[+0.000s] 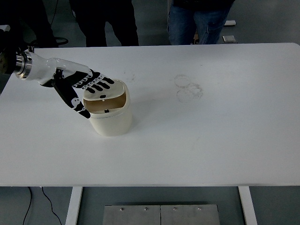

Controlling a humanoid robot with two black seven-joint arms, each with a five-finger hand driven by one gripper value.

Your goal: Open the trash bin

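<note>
White table (211, 140) holds a cream trash bin (111, 119), left hand (82, 86) atop it.

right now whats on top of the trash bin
The left robot hand lies over the trash bin, fingers over its lid. The lid looks partly raised; the inside below is hidden.

The trash bin (110, 113) is a small cream-coloured tub with rounded walls, standing upright on the white worktop (211, 131), left of centre and about midway between the near and far edges. Its top shows a wide dark opening with a tan inside wall. The rim around the opening is cream, with small dark marks at front and back.
</note>
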